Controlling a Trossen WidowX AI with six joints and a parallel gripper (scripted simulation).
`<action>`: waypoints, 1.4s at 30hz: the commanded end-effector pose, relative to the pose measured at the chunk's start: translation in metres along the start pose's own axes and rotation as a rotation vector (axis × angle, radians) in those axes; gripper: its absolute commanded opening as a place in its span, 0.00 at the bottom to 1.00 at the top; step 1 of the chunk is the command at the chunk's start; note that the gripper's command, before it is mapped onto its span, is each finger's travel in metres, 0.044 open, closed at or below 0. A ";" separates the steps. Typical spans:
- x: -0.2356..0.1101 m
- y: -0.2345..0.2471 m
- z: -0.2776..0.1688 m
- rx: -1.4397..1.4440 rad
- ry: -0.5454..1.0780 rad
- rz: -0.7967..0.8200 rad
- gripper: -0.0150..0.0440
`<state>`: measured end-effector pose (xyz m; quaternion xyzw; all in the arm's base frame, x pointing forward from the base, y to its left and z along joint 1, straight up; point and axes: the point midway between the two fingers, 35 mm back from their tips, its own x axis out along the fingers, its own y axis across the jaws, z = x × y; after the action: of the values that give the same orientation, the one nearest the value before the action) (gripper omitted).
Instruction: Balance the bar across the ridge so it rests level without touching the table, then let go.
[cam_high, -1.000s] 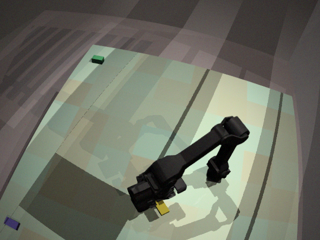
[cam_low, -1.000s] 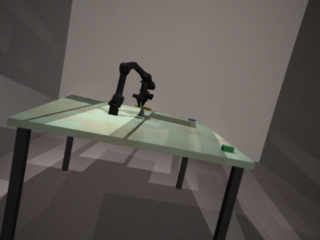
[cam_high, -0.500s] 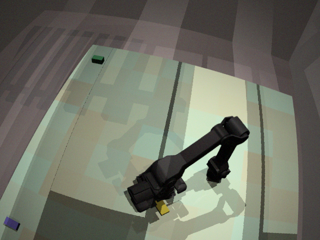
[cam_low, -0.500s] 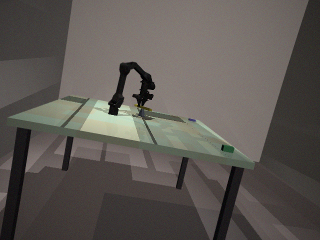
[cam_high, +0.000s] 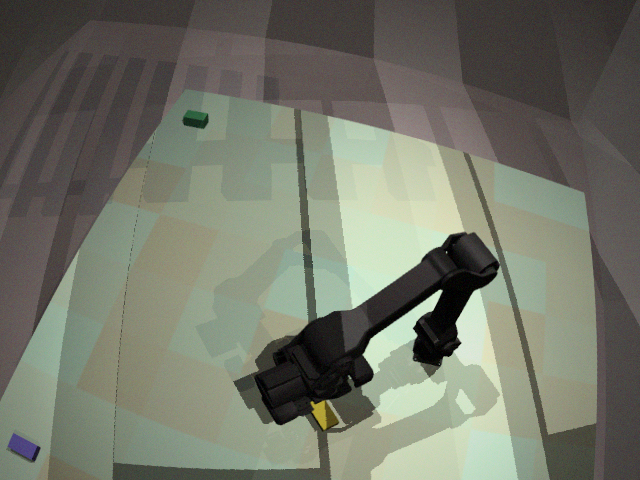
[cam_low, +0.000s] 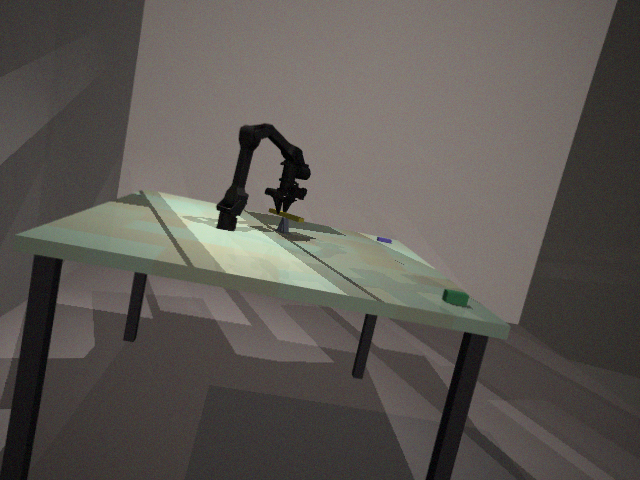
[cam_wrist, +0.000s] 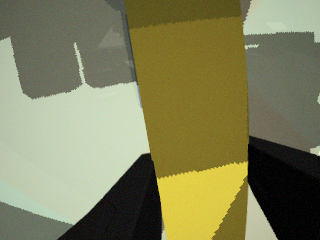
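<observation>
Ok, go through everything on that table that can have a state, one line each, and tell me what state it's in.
Black parallel-jaw gripper: shut on the bar.
Flat yellow bar: held over the ridge, off the table, roughly level.
Small grey wedge-shaped ridge: upright on the table, directly under the bar; contact cannot be told.
Small green block: lying near a table corner, untouched.
Small purple block: lying flat, untouched.
</observation>
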<state>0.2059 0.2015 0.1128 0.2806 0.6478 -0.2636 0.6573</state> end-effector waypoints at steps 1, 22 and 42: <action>0.000 0.000 0.000 0.000 0.000 0.000 0.25; 0.000 0.000 0.000 0.000 0.000 0.000 0.34; 0.000 0.000 0.000 0.000 0.000 0.000 0.54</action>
<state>0.2059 0.2015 0.1127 0.2806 0.6478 -0.2637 0.6573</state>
